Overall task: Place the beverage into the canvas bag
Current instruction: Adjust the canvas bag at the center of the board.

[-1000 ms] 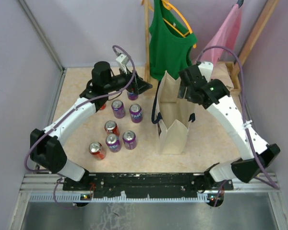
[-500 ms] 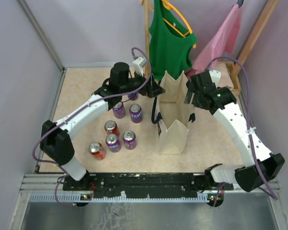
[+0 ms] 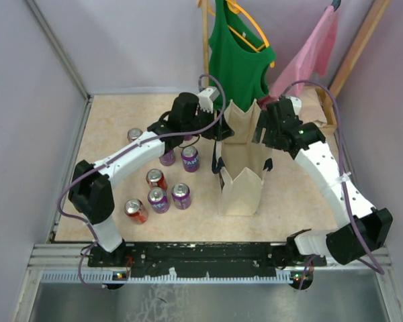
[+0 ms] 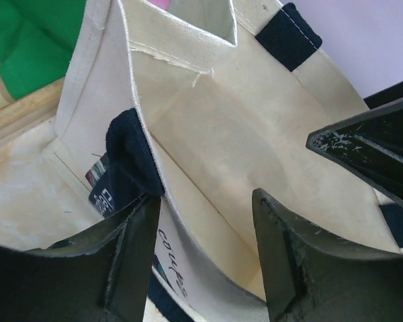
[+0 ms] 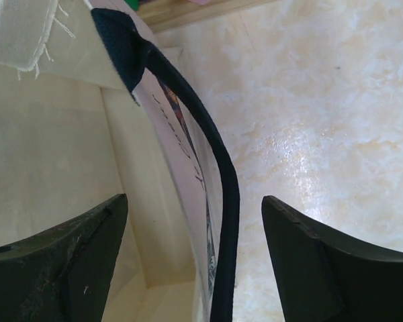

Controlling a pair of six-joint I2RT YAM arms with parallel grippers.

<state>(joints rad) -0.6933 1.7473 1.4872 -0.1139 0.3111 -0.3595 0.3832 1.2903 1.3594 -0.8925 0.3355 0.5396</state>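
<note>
The cream canvas bag (image 3: 242, 189) stands open at the middle right of the table. My left gripper (image 3: 219, 129) is open and straddles the bag's left wall just under the rim; in the left wrist view (image 4: 205, 258) the wall (image 4: 221, 127) and a navy handle (image 4: 131, 151) run between its fingers. My right gripper (image 3: 262, 131) is open and straddles the right wall; in the right wrist view (image 5: 195, 261) the navy strap (image 5: 223, 176) hangs between its fingers. Several purple and red cans (image 3: 181, 195) stand left of the bag. Neither gripper holds a can.
A green tank top (image 3: 238, 62) hangs on a wooden stand (image 3: 205, 54) right behind the bag, with a pink garment (image 3: 316, 54) at the back right. One more can (image 3: 134, 134) stands apart at the back left. Walls close in on both sides.
My left gripper has moved right, away from the cans, to the bag's left rim. My right gripper has shifted a little along the bag's right rim.
</note>
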